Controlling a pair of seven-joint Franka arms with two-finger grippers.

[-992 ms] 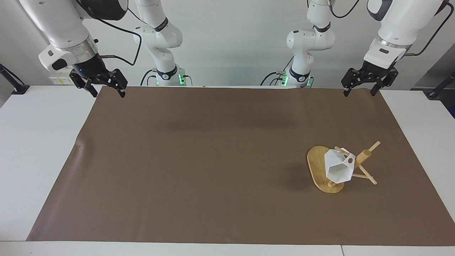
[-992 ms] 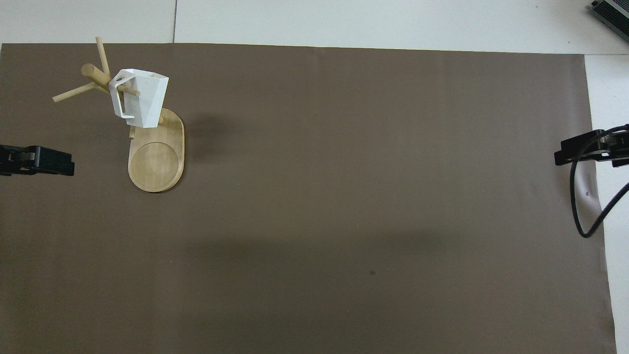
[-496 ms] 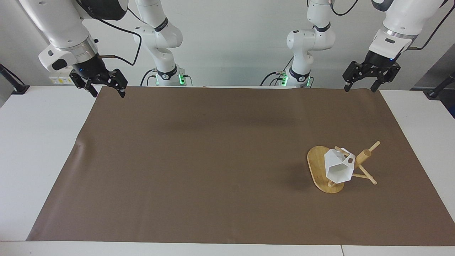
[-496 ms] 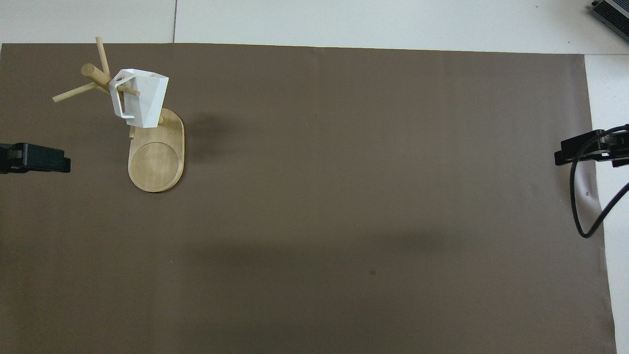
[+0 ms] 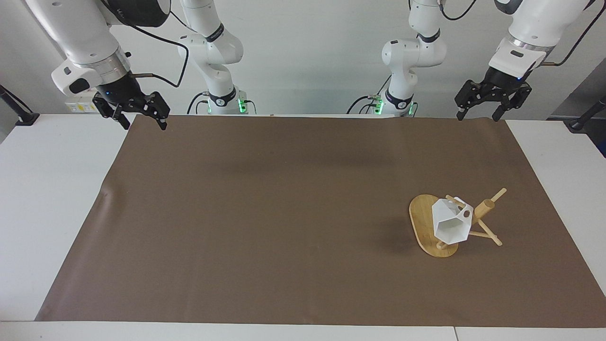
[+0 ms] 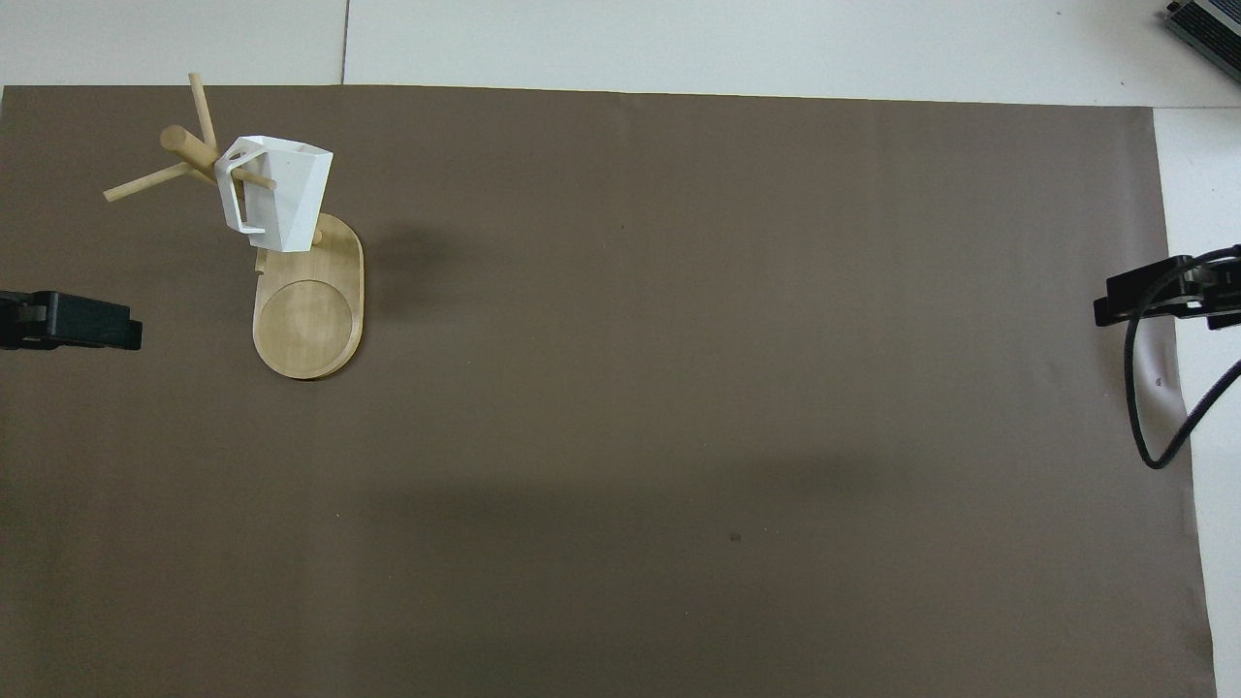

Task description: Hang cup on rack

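The white faceted cup (image 5: 450,226) (image 6: 279,194) hangs by its handle on a thin peg of the bamboo rack (image 5: 485,207) (image 6: 184,143). The rack's oval base (image 5: 420,219) (image 6: 308,315) rests on the mat toward the left arm's end of the table. My left gripper (image 5: 476,116) (image 6: 73,322) is up in the air over the mat at the left arm's end, open and empty, well apart from the rack. At the right arm's end, my right gripper (image 5: 144,125) (image 6: 1129,296) waits over the mat's side edge, open and empty too.
A brown mat (image 5: 284,213) covers most of the white table (image 5: 52,199). A black cable (image 6: 1149,407) loops down from the right arm. A dark device (image 6: 1207,24) sits at the table's corner farthest from the robots, at the right arm's end.
The left gripper has barely moved. The cup, the rack and the right arm have not moved.
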